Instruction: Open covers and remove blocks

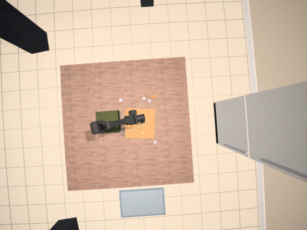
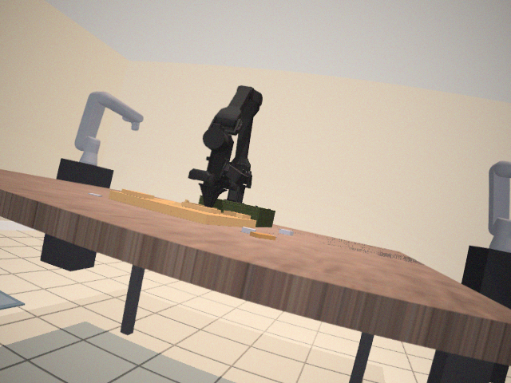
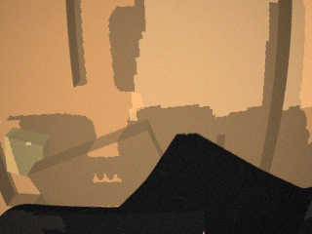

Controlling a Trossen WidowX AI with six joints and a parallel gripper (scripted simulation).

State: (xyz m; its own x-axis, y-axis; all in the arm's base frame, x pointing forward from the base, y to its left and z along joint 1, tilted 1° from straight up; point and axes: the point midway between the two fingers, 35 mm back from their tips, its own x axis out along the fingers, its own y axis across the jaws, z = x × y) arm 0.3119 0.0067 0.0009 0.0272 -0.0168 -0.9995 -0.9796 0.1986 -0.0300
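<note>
The orange puzzle board [image 1: 151, 113] [image 2: 164, 208] lies flat on the table. Raised cover pieces [image 2: 138, 193] stand along its top; how far each is open is too small to tell. A small green piece [image 3: 26, 153] shows at the left of the wrist view, among raised strips on the board. My gripper [image 2: 209, 204] [image 3: 186, 143] is shut and empty, pointing down with its tip at or just above the board's top; contact cannot be told. Off the board lie an orange piece [image 1: 152, 96] [image 2: 263, 235] and several small white pieces [image 1: 143, 98] [image 1: 120, 100] [image 1: 155, 142].
A dark green box [image 1: 107, 117] [image 2: 266, 217] stands beside the board, under my arm. My arm and its shadow hide part of the board in the top view. The table [image 1: 86, 160] extends around both. Two grey arms [image 2: 91, 119] [image 2: 500, 198] stand beyond the table.
</note>
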